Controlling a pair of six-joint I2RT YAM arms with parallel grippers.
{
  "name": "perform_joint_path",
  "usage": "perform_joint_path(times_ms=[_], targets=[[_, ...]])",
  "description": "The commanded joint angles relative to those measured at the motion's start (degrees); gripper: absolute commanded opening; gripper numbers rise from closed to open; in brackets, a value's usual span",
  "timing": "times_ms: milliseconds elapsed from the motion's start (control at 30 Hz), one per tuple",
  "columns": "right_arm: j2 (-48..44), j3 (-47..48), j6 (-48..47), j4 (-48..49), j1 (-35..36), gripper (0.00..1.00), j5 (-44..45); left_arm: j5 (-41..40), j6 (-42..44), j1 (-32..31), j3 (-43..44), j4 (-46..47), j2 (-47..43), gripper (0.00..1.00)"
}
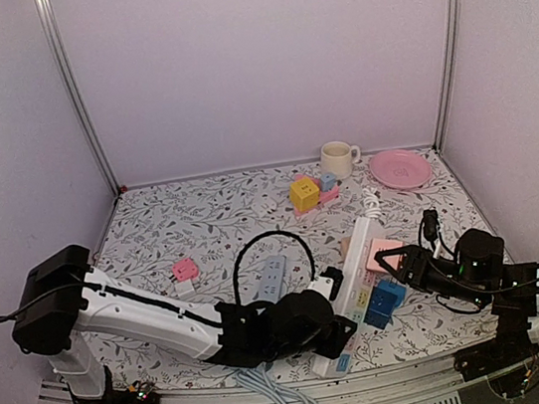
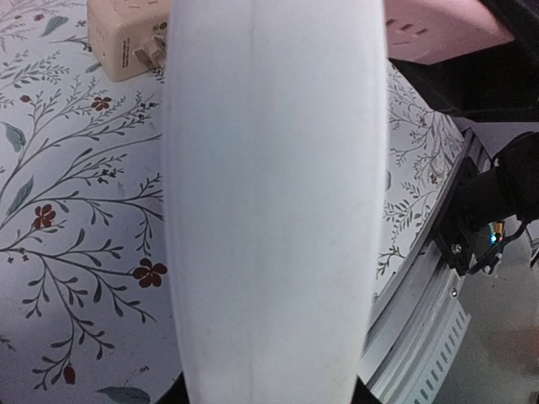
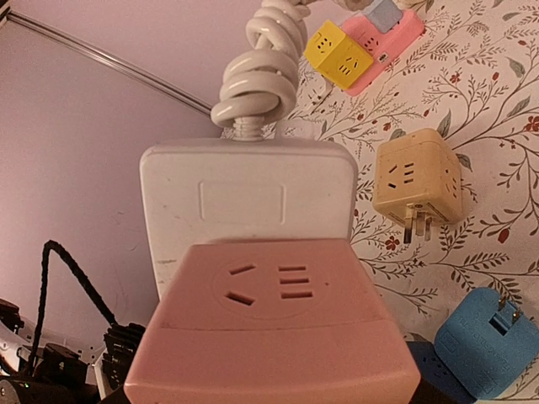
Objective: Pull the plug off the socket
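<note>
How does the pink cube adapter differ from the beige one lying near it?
The pink cube adapter sits against the white power strip, while the beige cube adapter lies loose on the table. The pink one's prongs are hidden; the beige one's are exposed. Both are cubes with a socket on the face in view.

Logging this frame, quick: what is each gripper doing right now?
Left gripper: closed on the white power strip.
Right gripper: closed on the pink plug.
</note>
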Motion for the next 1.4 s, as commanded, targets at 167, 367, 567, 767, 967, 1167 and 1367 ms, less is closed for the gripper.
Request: perform_joint_path(times_ms=[167,367,567,767,967,1167,1367], targets=[[-0.9,0.6,-1.4,0.4,-0.4,0.03,2.8,-10.0,-10.0,5.4,-3.8,-6.7,-1.8,0.00],[-1.5,1.3,-1.8,0.4,-0.4,0.03,1.7,-9.8,-11.6,6.3,-5.6,-6.2,-2.7,0.00],[-2.6,1.5,-2.1,0.4,-0.4,0.03,1.4,-9.8,-12.4,6.8,-6.6,-6.2,-3.3,0.00],[-2.8,2.0,-2.4,-0.1,-0.4,0.03,1.5,-10.0,-12.5,7.1,-6.7,-6.6,-3.7,0.00],[-2.8,2.4,-2.7,-0.9,-0.4,0.03,1.7,-10.3,-12.5,7.4,-7.1,-7.0,-4.5,0.00],[-2.3,3.6,-3.2,-1.0,-0.4,0.03,0.4,-10.2,-12.0,7.6,-7.2,-6.7,-4.8,0.00],[-1.4,3.9,-3.4,-1.1,-0.4,0.03,0.1,-10.3,-12.0,7.6,-7.7,-6.4,-5.3,0.00]])
